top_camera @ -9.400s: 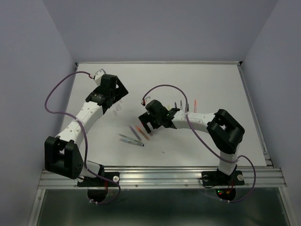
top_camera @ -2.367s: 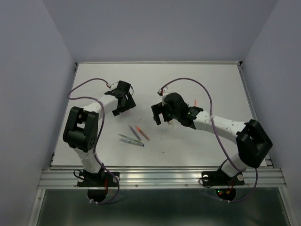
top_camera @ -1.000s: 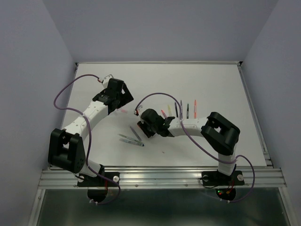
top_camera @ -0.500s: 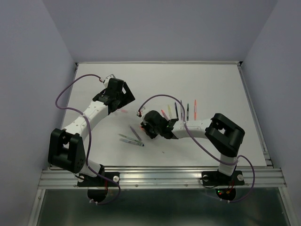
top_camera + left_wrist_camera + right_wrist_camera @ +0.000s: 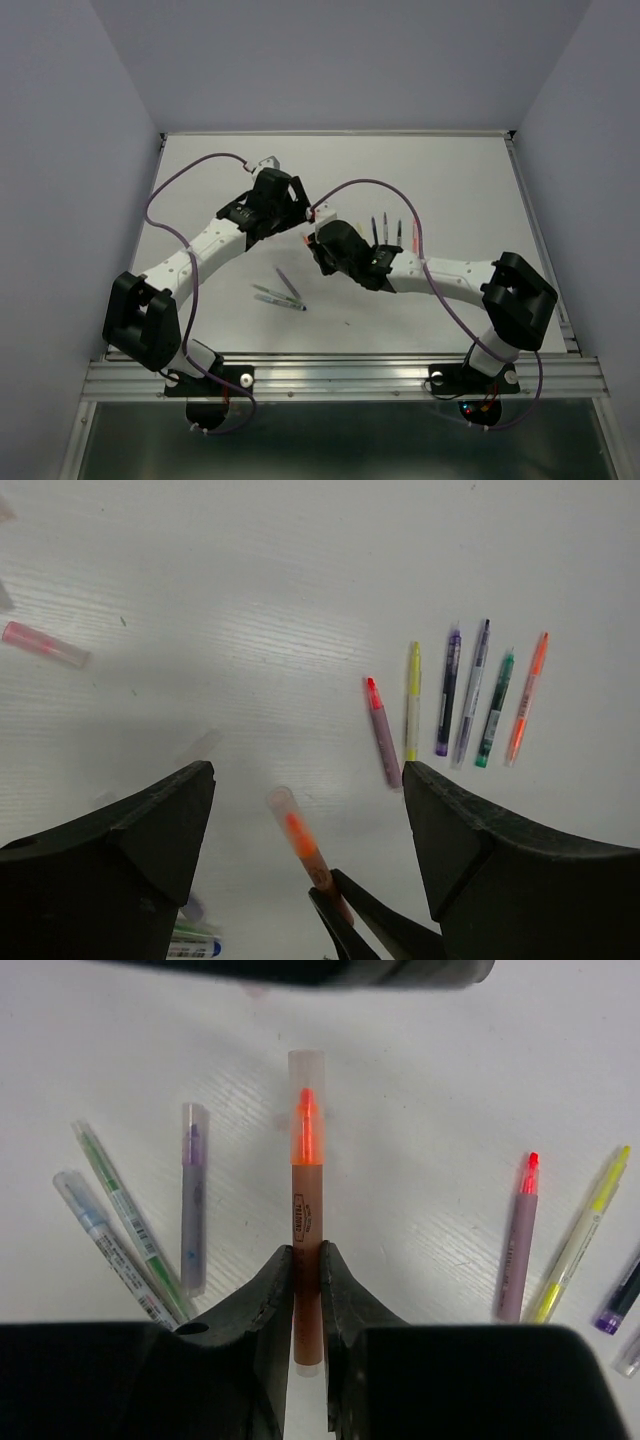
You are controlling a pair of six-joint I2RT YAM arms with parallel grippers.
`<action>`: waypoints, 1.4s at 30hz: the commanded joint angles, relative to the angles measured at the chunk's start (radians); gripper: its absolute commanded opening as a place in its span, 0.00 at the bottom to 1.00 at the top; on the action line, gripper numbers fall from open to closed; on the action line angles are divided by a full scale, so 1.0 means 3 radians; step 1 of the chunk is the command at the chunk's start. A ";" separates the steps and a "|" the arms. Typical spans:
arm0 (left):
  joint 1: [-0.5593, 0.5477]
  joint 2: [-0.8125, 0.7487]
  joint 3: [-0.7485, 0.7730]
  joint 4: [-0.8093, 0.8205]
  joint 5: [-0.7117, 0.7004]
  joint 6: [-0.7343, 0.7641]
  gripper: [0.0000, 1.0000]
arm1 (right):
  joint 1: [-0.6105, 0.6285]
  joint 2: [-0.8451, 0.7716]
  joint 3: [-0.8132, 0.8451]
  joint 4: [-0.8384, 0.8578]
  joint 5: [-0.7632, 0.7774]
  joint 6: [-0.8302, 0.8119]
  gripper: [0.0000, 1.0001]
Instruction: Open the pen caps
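Right end effector (image 5: pixel 307 1260) is clamping an orange pen (image 5: pixel 306 1200) by the barrel, above the middle of the surface (image 5: pixel 450 170). Clear cap (image 5: pixel 306 1080) is sitting on the tip. Left end effector (image 5: pixel 305 772) is hovering with fingers wide apart, facing that capped end. Row of six pens (image 5: pixel 447 695) is lying between middle and right edge. Three capped pens (image 5: pixel 190 1200) are lying toward the near edge.

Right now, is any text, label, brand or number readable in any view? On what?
No text can be read as words.
Orange pen in the right gripper: small boxed black print along the barrel, too blurred to read.
Green pen and bluish pen lying to its left: printed label strips, too small to read.
Top external view: no text visible.
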 commanded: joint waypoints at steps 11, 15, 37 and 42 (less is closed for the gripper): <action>-0.0084 -0.0020 0.0159 0.0155 -0.0013 -0.0111 0.76 | -0.0012 -0.0071 0.0271 0.0272 0.0623 0.0316 0.01; -0.0110 -0.0005 0.0175 0.0171 -0.0002 -0.0136 0.68 | -0.0012 -0.0056 0.0312 0.0282 0.0628 0.0301 0.01; -0.0135 -0.0005 0.0134 0.0273 0.0013 -0.0218 0.36 | -0.0012 -0.0041 0.0363 0.0507 0.0695 0.0347 0.01; -0.0140 -0.0020 0.0119 0.0278 0.0003 -0.0218 0.21 | -0.0012 -0.0031 0.0373 0.0518 0.0695 0.0342 0.01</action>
